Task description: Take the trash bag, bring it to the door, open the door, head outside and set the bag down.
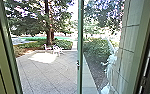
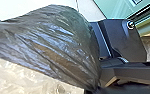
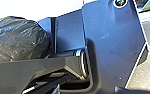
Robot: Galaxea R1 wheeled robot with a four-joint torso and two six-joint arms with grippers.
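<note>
The dark, shiny trash bag (image 2: 53, 47) bulges large in the left wrist view. Its folds run together at my left gripper (image 2: 94, 90), which is shut on the gathered plastic. In the right wrist view the same bag (image 3: 18, 40) appears beyond an arm bar. How my right gripper stands I cannot tell. Ahead in the head view, a green-framed door edge (image 1: 79, 47) stands upright with a small fitting on it, and a glass pane (image 1: 96, 50) fills the space to its right. Through the frame lies the paved yard (image 1: 46, 72).
A thick frame post (image 1: 8, 50) rises at the left of the head view. White chairs (image 1: 57, 50) stand out on the paving before low shrubs and a tree (image 1: 49, 30). At the right is a tiled wall (image 1: 127, 50), with a pale, unclear shape (image 1: 111, 63) by it.
</note>
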